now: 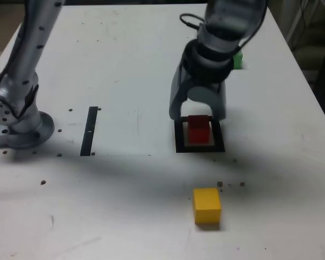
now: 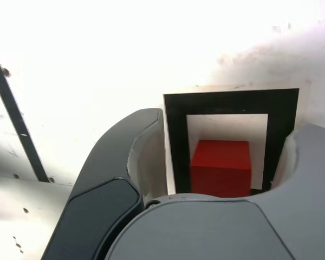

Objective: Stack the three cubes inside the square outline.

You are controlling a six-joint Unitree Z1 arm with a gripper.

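The red cube [image 1: 198, 130] is framed by the black square [image 1: 180, 142]; the claw [image 1: 198, 112] is held apart above it.

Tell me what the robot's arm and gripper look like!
The arm is silvery grey with dark bands and a black cable looping off it. The gripper has smooth grey, curved jaws, rounded like claws, with pale inner sides.
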